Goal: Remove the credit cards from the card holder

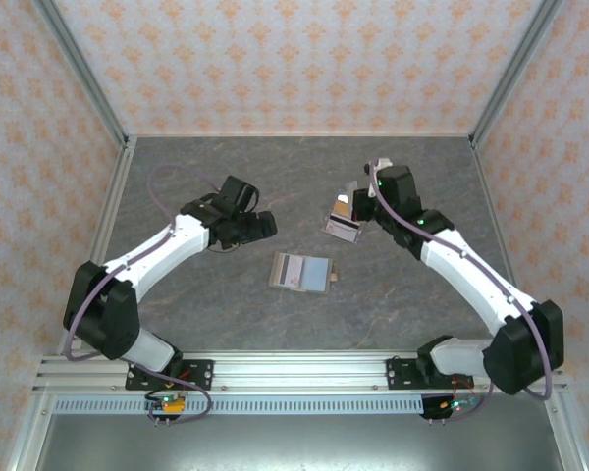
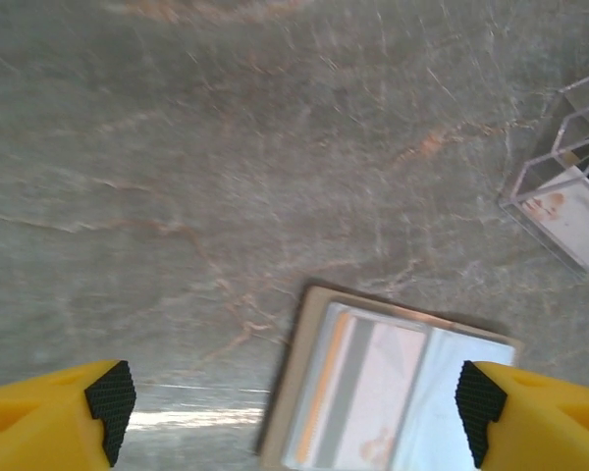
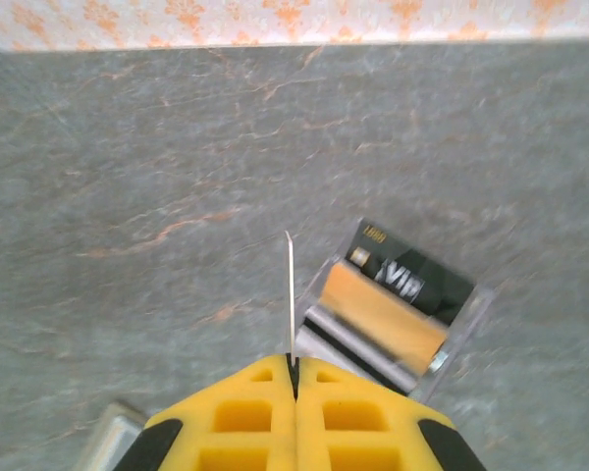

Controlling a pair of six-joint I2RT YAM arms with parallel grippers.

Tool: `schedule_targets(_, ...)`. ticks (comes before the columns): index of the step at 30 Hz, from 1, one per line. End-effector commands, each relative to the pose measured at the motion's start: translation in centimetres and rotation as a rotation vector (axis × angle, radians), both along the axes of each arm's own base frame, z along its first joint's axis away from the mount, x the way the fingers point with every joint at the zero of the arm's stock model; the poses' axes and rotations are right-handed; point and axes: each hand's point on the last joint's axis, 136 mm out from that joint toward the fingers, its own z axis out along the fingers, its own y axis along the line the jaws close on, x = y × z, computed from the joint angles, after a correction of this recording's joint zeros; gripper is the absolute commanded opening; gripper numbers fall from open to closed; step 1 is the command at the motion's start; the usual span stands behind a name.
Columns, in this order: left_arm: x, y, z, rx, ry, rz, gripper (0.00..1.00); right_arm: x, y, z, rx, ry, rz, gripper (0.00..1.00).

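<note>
One thin pale card point(image 3: 289, 289) sits edge-on, clamped in the right pincer point(image 3: 294, 367). Left pincer point(image 2: 294, 402) gapes over the flat-open olive-taupe bifold card holder point(image 1: 301, 271), lengthwise left-right.

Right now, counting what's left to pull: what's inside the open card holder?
One pale, orange-striped card and one light blue card show in the slots of the card holder; anything tucked beneath them is covered.

Left wrist view chops the card holder point(image 2: 296, 383) off at the bottom edge, and it's smeary, so the print on the cards point(image 2: 363, 402) inside is unreadable. The clear piece point(image 2: 569, 211) runs off the right edge too. The credit card point(image 3: 289, 294) pinched in the right gripper point(image 3: 294, 371) sits edge-on, so its face can't be seen.
</note>
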Motion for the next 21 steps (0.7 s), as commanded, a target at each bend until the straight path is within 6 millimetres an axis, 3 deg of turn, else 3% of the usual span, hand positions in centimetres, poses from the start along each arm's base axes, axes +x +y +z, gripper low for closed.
schedule_targets(1,-1.1,3.0,0.5,0.077,-0.011,-0.014,0.92,0.9,0.6,-0.7,-0.141,-0.019,0.173,0.0)
schedule_targets(5,-1.2,4.7,1.5,0.094,-0.05,-0.013,1.0,2.4,0.9,-1.4,-0.186,-0.017,0.29,0.0)
schedule_targets(9,-1.4,6.0,1.6,0.116,-0.051,-0.009,1.0,2.9,1.4,-3.9,-0.251,0.057,0.43,0.0)
schedule_targets(13,-1.6,6.6,1.1,0.124,-0.036,-0.006,1.0,2.2,2.1,-6.4,-0.295,0.178,0.575,0.0)
schedule_targets(21,-1.9,6.8,0.4,0.126,-0.012,-0.013,1.0,3.1,1.8,-9.6,-0.374,0.268,0.64,0.0)
